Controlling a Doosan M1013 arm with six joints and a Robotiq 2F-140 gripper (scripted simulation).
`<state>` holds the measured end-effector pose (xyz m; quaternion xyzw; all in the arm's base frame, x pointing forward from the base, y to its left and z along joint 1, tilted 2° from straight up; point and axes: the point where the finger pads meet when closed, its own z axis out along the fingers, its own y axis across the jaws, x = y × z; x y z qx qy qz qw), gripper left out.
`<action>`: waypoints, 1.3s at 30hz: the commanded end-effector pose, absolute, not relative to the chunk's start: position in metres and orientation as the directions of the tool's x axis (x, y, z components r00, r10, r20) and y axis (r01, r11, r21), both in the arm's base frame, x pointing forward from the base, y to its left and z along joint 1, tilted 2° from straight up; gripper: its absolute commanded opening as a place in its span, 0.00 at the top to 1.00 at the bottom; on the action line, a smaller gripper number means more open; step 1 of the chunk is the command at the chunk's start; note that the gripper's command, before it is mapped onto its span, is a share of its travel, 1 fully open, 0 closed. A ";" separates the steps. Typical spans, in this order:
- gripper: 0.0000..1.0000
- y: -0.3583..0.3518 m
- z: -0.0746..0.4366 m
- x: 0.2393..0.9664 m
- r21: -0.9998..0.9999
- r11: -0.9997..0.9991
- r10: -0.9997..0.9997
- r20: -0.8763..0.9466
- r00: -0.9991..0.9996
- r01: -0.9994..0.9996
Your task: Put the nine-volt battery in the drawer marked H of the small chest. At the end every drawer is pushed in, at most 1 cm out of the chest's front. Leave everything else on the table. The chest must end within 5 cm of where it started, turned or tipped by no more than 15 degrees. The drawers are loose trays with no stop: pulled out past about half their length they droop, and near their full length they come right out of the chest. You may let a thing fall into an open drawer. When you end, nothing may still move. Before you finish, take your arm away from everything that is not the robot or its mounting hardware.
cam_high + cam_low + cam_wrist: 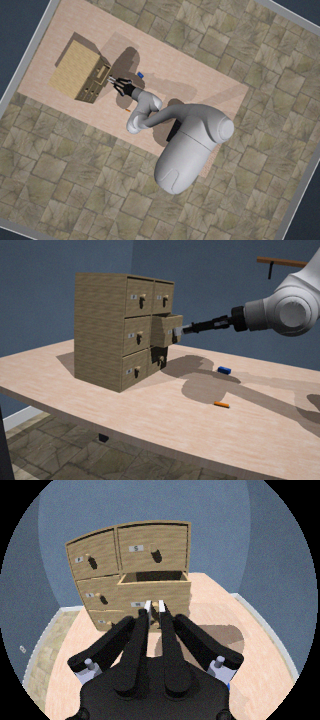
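The small wooden chest (72, 68) (99, 325) (152, 536) stands upright with six drawers in two columns. Its middle right drawer (174, 320) (172, 591) is pulled partly out and its visible inside is empty; its label is hard to read, perhaps H. My gripper (108, 78) (177, 330) (155, 606) is shut on this drawer's knob, which the fingertips mostly hide. The other drawers look pushed in. The blue nine-volt battery (140, 74) (224, 370) lies on the table to the right of the chest's front; a sliver shows in the wrist view (229, 686).
An orange cylinder (127, 110) (221, 404) lies on the table (90, 21) (165, 420) nearer its front edge. The top right drawer's knob (165, 297) (155, 553) sticks out above the open drawer. A wall shelf (281, 261) is at the back.
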<state>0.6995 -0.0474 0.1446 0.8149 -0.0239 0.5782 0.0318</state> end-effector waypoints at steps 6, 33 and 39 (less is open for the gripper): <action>0.92 -0.047 0.145 0.692 0.024 -0.997 -0.002 0.944 0.330 -0.076; 0.92 -0.046 0.144 0.680 0.024 -0.997 -0.002 0.944 0.330 -0.076; 0.92 -0.046 0.144 0.680 0.024 -0.997 -0.002 0.944 0.330 -0.076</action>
